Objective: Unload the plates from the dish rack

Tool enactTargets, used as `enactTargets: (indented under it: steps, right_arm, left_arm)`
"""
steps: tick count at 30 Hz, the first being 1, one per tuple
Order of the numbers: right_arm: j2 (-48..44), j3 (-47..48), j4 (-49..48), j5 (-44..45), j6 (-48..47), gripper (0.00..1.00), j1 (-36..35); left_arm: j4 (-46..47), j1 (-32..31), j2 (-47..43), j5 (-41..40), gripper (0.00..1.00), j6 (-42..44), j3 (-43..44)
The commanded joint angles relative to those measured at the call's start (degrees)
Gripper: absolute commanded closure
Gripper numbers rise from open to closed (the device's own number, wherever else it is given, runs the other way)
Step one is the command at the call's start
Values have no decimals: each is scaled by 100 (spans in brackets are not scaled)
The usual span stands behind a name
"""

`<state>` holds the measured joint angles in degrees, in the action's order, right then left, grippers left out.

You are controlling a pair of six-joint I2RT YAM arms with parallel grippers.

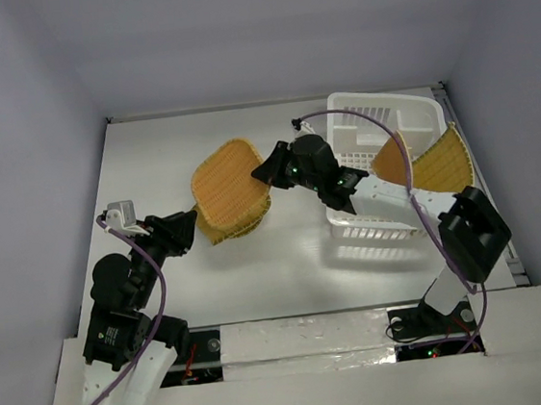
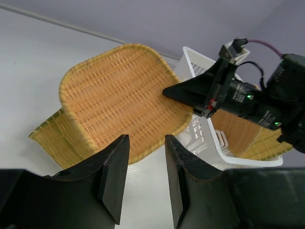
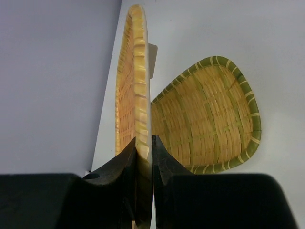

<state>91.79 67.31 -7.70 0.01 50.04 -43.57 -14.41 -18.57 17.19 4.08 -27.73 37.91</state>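
Observation:
My right gripper (image 1: 260, 173) is shut on the rim of the large square woven plate (image 1: 229, 184) and holds it above a green-rimmed woven plate (image 1: 239, 227) lying on the table. In the right wrist view the square plate (image 3: 135, 81) stands edge-on between my fingers, the green-rimmed plate (image 3: 209, 114) behind it. My left gripper (image 1: 193, 220) is open and empty at the plates' left edge; its view shows the square plate (image 2: 119, 98) just past my fingertips (image 2: 123, 143). The white dish rack (image 1: 383, 166) at the right holds two more plates (image 1: 440, 160).
The right arm (image 1: 376, 191) stretches across the rack's front. In the left wrist view the rack (image 2: 209, 138) and right gripper (image 2: 190, 93) are close beyond the square plate. White walls enclose the table on three sides.

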Motion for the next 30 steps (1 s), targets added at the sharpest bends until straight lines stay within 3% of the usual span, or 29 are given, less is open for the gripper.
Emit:
enactTargets:
  steps: [1,23,29,30]
  right_arm:
    - [172,274,-1391,-344,524,100,15]
    - [1517,-236,-2481,-616,1043,100,15]
    - [1632,-341,-2455,-590,1025,94,15]
    - [1632,-359,-2455,-581,1016,88,15]
  left_arm:
    - [228,46,83,14,67,4,-12]
    - [246,99,118,76,67,13,-29]
    - [246,99,118,85,67,4,-29]
    - [246,99,118,85,67,13,-29]
